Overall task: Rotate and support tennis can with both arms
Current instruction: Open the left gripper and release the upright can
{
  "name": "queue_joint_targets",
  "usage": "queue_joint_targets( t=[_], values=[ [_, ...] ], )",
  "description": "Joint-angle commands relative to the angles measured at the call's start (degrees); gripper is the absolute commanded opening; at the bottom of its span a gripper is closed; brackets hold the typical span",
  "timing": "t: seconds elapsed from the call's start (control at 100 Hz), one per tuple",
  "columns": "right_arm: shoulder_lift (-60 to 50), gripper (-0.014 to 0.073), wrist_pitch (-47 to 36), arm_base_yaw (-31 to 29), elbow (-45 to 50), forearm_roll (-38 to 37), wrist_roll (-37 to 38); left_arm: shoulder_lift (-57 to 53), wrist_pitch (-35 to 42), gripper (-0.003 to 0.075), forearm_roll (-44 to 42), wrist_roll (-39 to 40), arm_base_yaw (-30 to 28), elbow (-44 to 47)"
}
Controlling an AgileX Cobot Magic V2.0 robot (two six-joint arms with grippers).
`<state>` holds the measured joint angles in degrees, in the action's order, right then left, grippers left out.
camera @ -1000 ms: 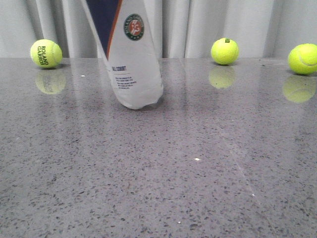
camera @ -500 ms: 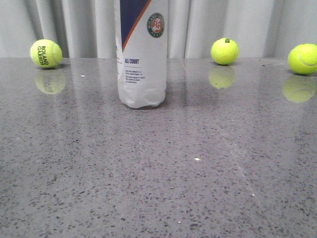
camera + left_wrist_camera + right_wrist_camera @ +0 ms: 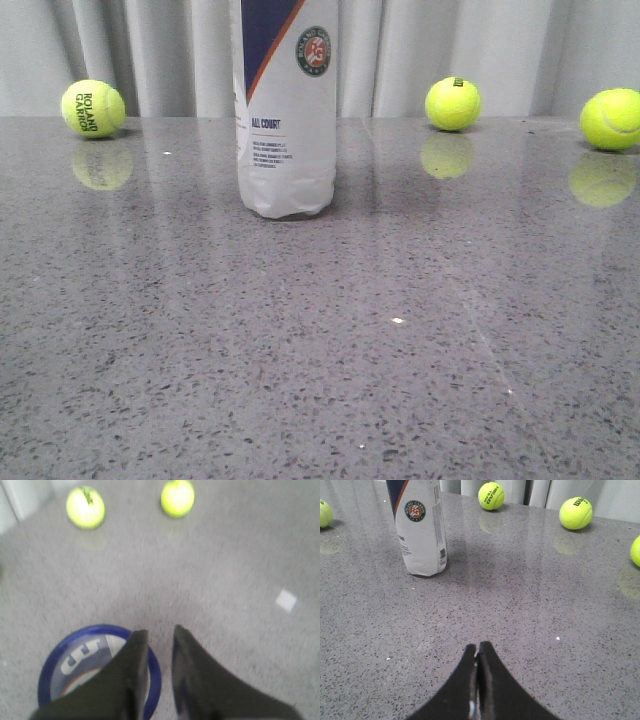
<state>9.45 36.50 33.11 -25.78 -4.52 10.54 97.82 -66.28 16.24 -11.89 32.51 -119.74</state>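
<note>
The tennis can [image 3: 286, 120] stands upright on the grey table, its white and navy label and round badge facing the front camera; its top is cut off by that view. In the right wrist view the tennis can [image 3: 420, 530] stands far ahead and to one side of my right gripper [image 3: 479, 647], which is shut on nothing above bare table. From above, the can's navy rim [image 3: 155, 672] lies under my left gripper [image 3: 157, 630]. Its jaws stand slightly apart astride the rim, with table showing between the rim and one finger.
Three yellow-green tennis balls lie along the back by the curtain: one at the left [image 3: 92, 108], one right of the can [image 3: 453, 103], one at the far right [image 3: 611, 118]. A small white speck [image 3: 398, 321] marks the table [image 3: 320, 380].
A second ago the can leaned with its top to the left; it has swung upright on its base and has stayed so over the last half second.
</note>
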Motion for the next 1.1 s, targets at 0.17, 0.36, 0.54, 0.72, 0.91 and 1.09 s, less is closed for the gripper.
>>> queue_joint_targets(
  t=[0.17,0.36,0.54,0.72,0.91,1.09],
  values=[
    [0.6,-0.0067,-4.6,-0.3,-1.3,-1.0,0.0,-12.9,11.7,-0.0020,2.4,0.7,0.4,9.8],
    [0.6,-0.0067,-4.6,-0.3,-1.3,-1.0,0.0,-22.6,20.2,-0.0020,2.4,0.7,0.4,24.0],
    [0.6,-0.0067,-4.6,-0.3,-1.3,-1.0,0.0,-30.9,26.0,-0.0020,2.4,0.7,0.4,36.7],
    [0.6,-0.0067,-4.6,-0.3,-1.3,-1.0,0.0,-37.9,31.7,-0.0020,2.9,0.7,0.4,47.7],
    [0.6,-0.0067,-4.6,-0.3,-1.3,-1.0,0.0,-44.7,34.7,-0.0020,3.0,0.7,0.4,58.2],
    [0.6,-0.0067,-4.6,-0.3,-1.3,-1.0,0.0,-49.9,34.0,-0.0020,2.3,3.1,0.2,66.0]
  ],
)
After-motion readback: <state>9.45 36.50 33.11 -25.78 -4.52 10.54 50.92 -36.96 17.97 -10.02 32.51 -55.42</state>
